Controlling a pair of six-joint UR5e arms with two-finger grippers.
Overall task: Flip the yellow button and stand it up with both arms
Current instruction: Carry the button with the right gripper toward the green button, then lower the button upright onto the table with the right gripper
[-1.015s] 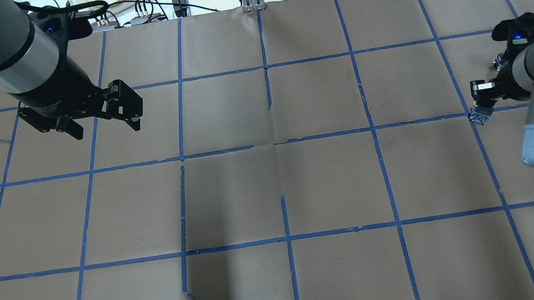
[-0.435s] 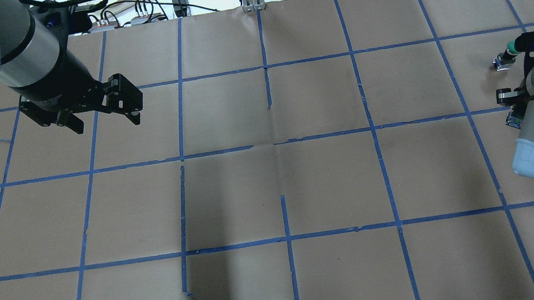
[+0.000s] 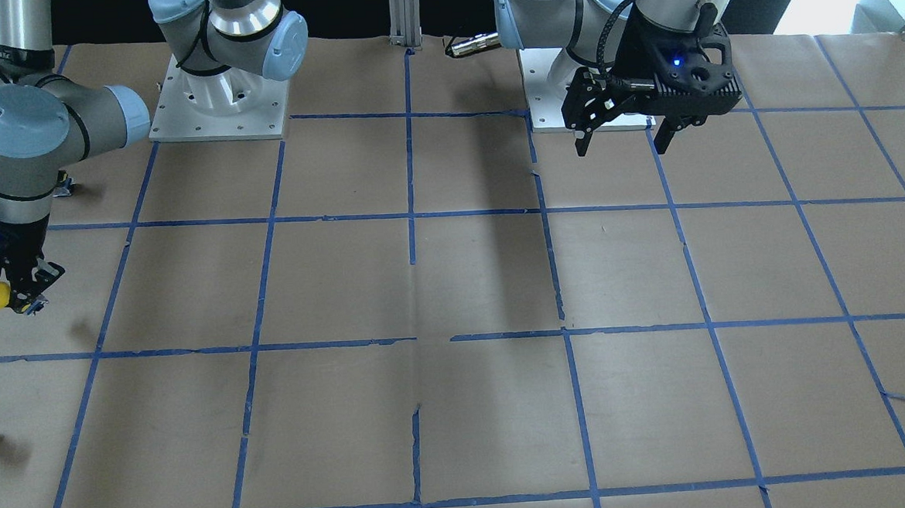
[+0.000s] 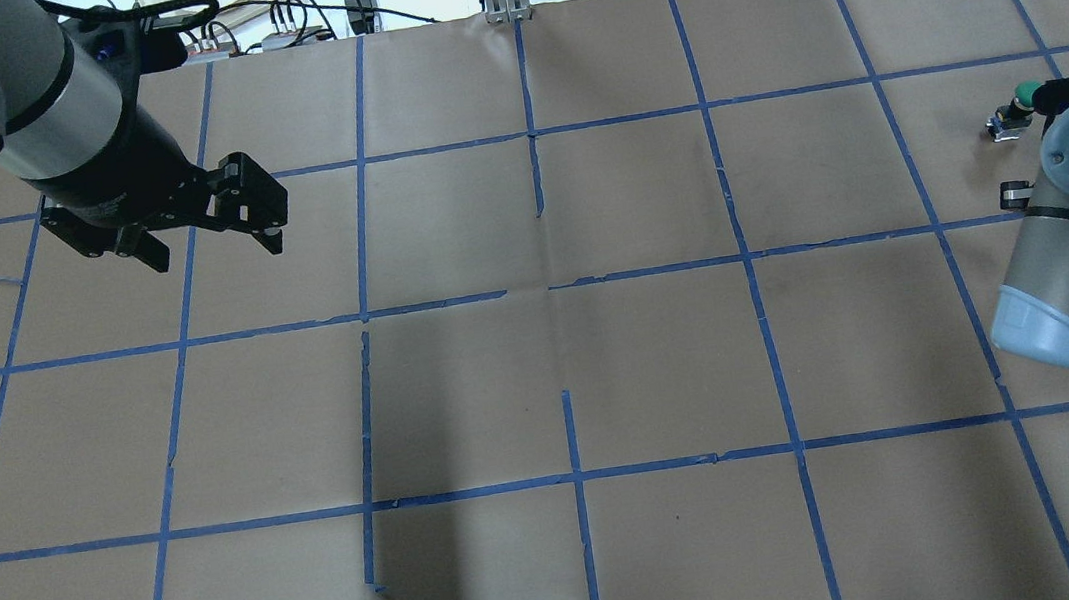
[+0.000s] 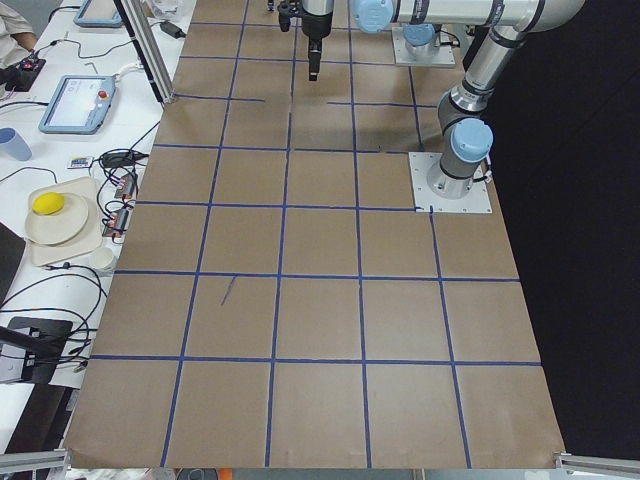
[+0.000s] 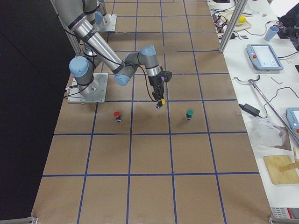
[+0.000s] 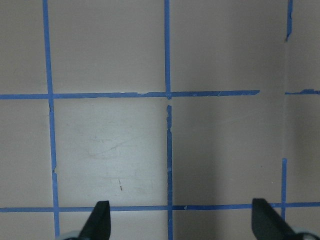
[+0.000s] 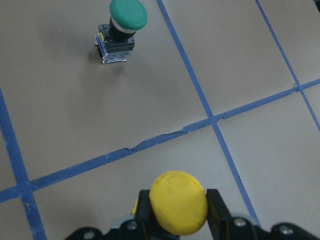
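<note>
- Left end effector (image 3: 622,146): hung above the surface (image 4: 663,366), close in on the robot's side. Its fingers (image 7: 99,220) are spread wide and nothing is held between them. In its wrist view only brown paper and blue tape are seen below.
- Red button (image 6: 117,115): stood cap up on the paper, on the robot's side of the right arm's tip.
- Right end effector (image 8: 178,212): clamped on the yellow button (image 8: 178,202). A finger (image 8: 216,207) is seen at each side, and the round cap is turned toward the wrist camera. The button is held clear of the surface, out at the robot's far right. In the front-facing view its shadow is cast apart from it.
- Tape line (image 8: 150,142): crossed beyond the held button.
- Green button (image 8: 127,15): stood upright farther out, well apart from the yellow one.
</note>
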